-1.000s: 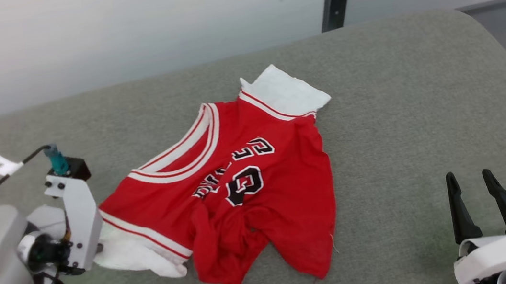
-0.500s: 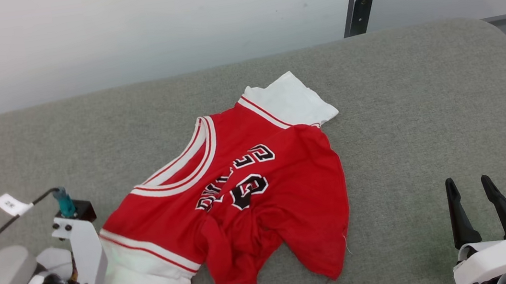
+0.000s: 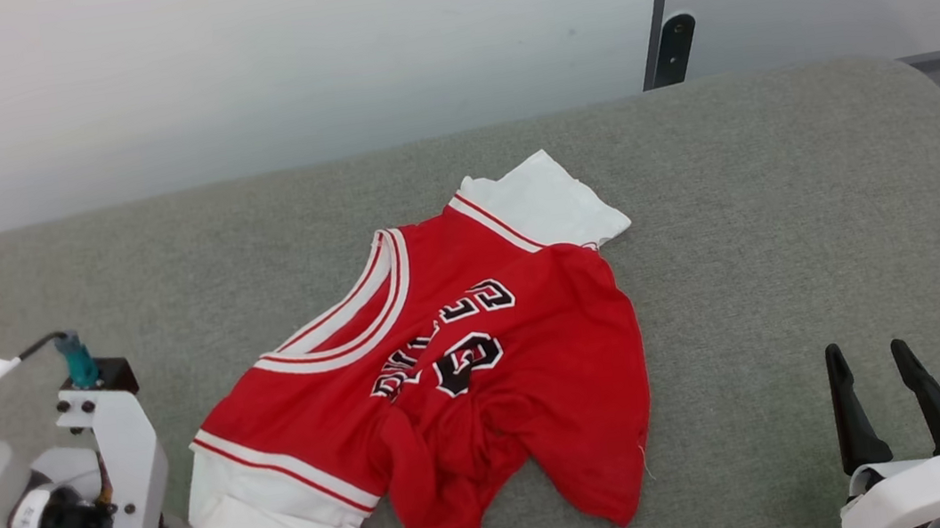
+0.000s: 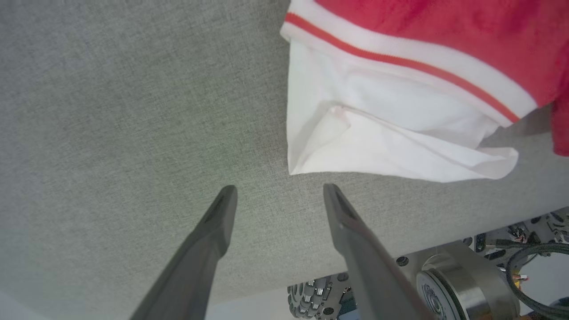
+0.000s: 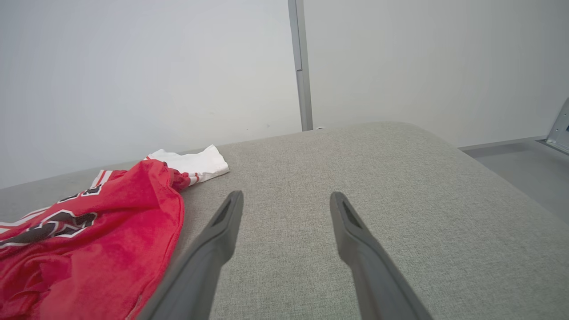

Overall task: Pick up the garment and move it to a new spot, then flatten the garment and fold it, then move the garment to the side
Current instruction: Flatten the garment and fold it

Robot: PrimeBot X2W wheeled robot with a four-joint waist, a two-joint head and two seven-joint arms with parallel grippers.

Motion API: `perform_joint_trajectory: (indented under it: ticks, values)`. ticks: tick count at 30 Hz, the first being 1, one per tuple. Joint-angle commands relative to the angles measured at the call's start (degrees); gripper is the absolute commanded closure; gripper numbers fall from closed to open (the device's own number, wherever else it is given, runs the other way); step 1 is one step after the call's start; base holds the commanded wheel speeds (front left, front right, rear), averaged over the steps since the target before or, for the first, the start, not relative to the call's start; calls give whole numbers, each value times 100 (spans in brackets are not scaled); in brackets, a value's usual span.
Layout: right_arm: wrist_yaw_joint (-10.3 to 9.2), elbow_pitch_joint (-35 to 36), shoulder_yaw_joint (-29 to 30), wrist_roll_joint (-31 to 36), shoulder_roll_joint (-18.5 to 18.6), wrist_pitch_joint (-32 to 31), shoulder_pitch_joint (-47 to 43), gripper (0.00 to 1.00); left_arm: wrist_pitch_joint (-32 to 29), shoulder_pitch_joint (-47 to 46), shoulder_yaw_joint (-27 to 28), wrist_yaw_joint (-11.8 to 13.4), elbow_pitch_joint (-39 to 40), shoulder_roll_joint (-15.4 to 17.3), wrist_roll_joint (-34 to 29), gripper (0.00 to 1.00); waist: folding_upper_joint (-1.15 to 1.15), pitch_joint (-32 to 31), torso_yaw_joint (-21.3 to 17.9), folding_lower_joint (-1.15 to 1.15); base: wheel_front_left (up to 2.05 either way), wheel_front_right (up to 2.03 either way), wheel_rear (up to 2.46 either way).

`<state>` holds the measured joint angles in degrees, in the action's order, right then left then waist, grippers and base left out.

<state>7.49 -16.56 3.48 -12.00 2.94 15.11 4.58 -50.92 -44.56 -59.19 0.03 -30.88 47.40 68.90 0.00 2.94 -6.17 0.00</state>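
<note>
The shirt [image 3: 447,365] lay bunched in the middle of the grey pad [image 3: 785,198], its near part wrinkled. The left claw [image 4: 278,193] was apart and empty, just beside the white sleeve [image 4: 378,146] on the left. The right claw [image 3: 864,350] was apart too, well off to the right. A grab at one layer could bunch it more, and folding over wrinkles would come out crooked.

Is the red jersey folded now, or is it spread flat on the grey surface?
Neither: the garment lies lettering-up but rumpled; its lower red part is bunched, and one white sleeve is creased.
</note>
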Motion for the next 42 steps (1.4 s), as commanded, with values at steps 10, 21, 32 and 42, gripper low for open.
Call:
perform_joint_trajectory:
  ticks: [10,21,32,42]
  values:
    - [0,4,16,14,-10,5,-82,0,-1,255,120,297,99,-5,269,0,0,26,-192,0,0,0,0]
    - [0,60,-27,-42,-11,6,-24,0,265,412,33,236,-105,73,96,0,0,207,-490,0,0,0,0]
    - [0,146,54,-1,-11,5,69,0,649,402,-15,-5,-536,-108,-53,0,0,283,-480,0,0,0,0]
    - [0,327,-83,-197,-11,-419,328,0,783,311,7,-161,-892,-573,20,100,0,258,-206,0,0,0,0]
